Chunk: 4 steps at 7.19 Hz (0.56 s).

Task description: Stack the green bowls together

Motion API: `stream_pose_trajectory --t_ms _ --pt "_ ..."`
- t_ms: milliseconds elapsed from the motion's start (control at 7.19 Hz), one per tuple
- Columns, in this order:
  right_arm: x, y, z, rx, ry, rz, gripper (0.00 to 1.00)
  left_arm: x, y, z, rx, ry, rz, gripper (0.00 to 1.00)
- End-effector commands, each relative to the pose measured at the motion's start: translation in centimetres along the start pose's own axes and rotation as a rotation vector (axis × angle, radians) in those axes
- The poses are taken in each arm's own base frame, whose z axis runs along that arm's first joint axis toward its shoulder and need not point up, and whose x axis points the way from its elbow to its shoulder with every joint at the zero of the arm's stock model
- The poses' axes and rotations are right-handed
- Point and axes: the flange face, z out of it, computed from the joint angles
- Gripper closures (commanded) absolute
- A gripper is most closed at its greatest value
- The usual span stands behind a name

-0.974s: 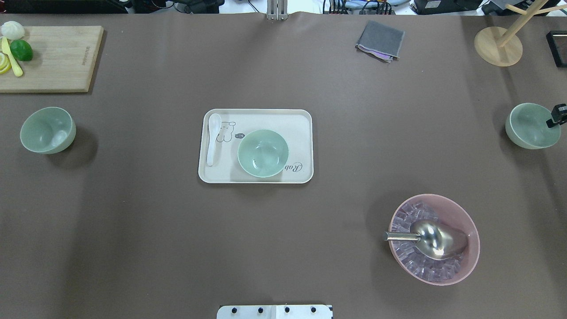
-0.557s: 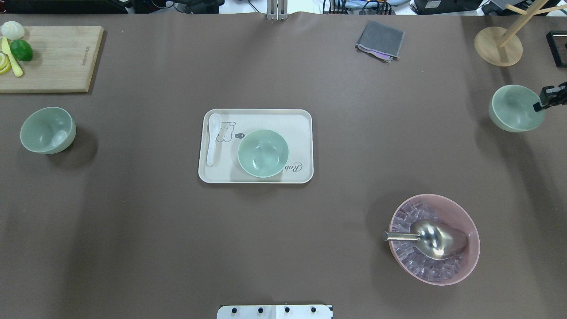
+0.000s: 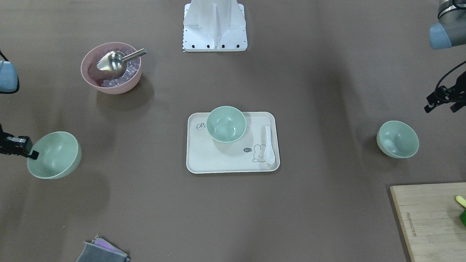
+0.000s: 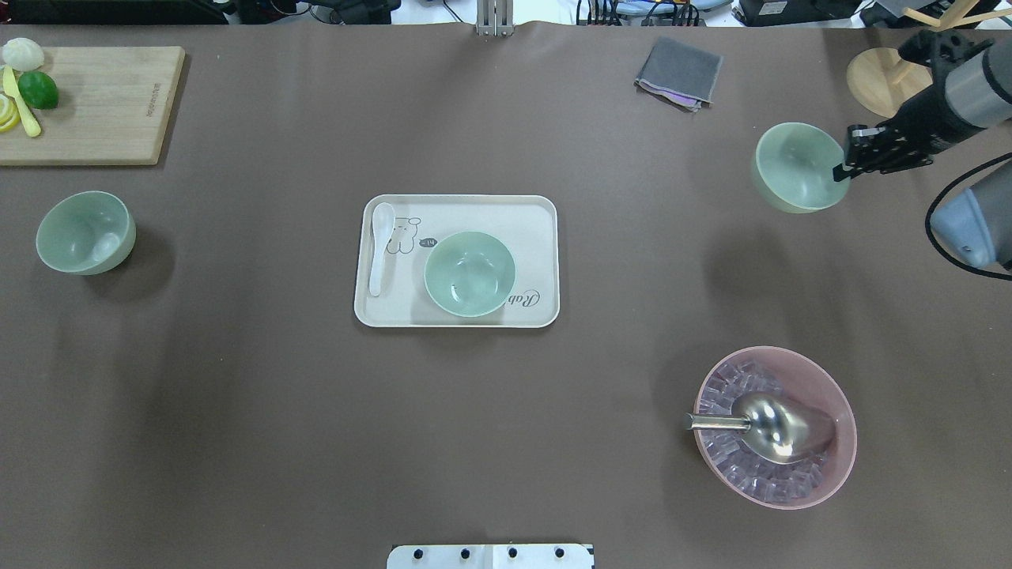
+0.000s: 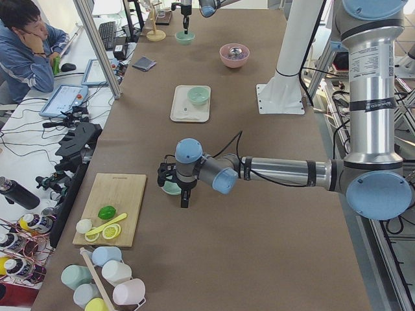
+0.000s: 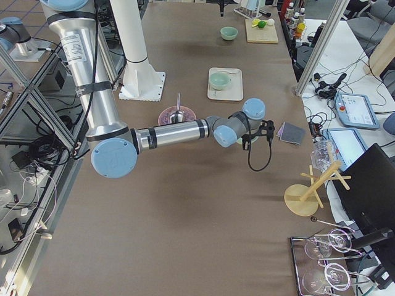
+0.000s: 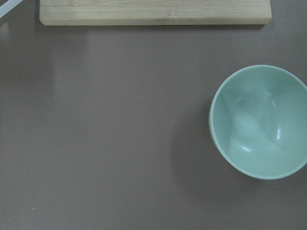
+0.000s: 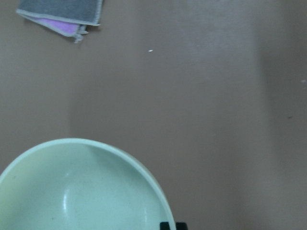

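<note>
Overhead exterior shows the R gripper (image 4: 847,164) pinched on the rim of one green bowl (image 4: 797,167), which hangs clear of the table (image 4: 632,237), well apart from the other two. The tray bowl (image 4: 470,273) sits on the tray (image 4: 474,212) beside a white spoon (image 4: 380,246); the third bowl (image 4: 85,232) rests on the table far left, w/ the L gripper (image 3: 441,104) near it, jaws wide open. Risk, as a judgement: a one-sided rim pinch lets the bowl pivot or slip in transit, & a tilted, off-centre drop could catch the tray bowl's rim, skidding it vs. nesting.
</note>
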Motion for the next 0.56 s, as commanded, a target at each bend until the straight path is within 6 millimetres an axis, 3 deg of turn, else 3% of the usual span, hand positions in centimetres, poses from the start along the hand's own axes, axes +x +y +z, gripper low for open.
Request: stream_pose_trajectory --t_ms 0,139,278,417 --pt "-10.6 3.5 0.7 -0.029 -0.050 0.067 1.00 2.5 -2.6 3.2 -0.032 -0.001 -0.035 0.09" --pt "-15.6 5.2 1.4 -0.025 -0.049 0.064 1.00 2.9 -2.9 4.7 -0.056 -0.006 -0.043 0.12" --pt "-19.3 6.4 2.7 -0.008 -0.039 0.085 1.00 2.8 -3.5 5.8 -0.069 -0.013 -0.050 0.17" --pt "-21.6 8.3 3.0 -0.017 -0.058 0.078 1.00 2.7 -3.9 6.4 -0.071 -0.014 -0.050 0.25"
